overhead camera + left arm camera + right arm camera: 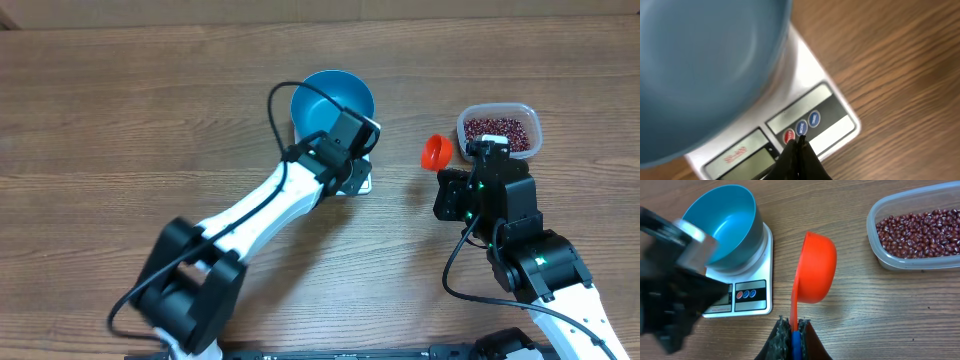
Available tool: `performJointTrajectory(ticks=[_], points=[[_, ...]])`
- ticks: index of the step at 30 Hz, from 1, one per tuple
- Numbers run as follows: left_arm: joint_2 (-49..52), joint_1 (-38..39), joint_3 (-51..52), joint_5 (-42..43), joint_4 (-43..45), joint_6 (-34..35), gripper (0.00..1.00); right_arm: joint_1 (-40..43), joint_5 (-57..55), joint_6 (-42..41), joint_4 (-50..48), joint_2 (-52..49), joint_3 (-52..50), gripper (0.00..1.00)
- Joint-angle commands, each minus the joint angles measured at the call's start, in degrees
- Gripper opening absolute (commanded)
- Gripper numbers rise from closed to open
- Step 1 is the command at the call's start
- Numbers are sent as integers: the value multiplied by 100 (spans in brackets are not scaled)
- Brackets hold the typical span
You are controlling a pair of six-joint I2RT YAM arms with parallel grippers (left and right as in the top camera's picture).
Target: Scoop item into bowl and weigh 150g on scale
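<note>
Hundreds of beans [917,232], far too many to count, lie in one clear tub [874,235] ahead and to the right of your right claw [792,327]. That claw is clamped tight on the thin handle of one orange scoop [815,267], whose cup hangs just ahead of the tips, turned on its side, with no beans showing on it.

One blue bowl [722,222] sits on one white scale [762,245], ahead and to the left of that claw. Your left claw [799,142] is fully closed and holds nothing. Its tips sit at the red button [789,135], the first of three buttons, with the bowl just beyond them. You cannot tell from here whether it is pressing.

Expect the beans to behave as a loose, light, hard, glossy heap. They will likely roll and slide, so pinching them is hopeless. Take them with the cup driven into the heap, then carry it level. The handle looks stiff but narrow, so a loaded cup may twist in your grip. Move slowly and tip out gently, since single beans probably bounce on the smooth bowl.
</note>
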State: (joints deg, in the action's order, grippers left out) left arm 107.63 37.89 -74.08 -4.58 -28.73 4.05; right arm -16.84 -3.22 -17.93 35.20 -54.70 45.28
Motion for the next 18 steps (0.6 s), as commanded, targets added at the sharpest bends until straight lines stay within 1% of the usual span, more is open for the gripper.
performJointTrajectory(ticks=[1,5,18], points=[[293,39,37,-85,24,-24,4,48,-11,44,-33,20,170,4],[492,39,39,-273,24,-22,4,48,-11,46,-33,20,170,4],[896,39,39,-398,153,-22,4,48,-11,44,-33,20,170,4]])
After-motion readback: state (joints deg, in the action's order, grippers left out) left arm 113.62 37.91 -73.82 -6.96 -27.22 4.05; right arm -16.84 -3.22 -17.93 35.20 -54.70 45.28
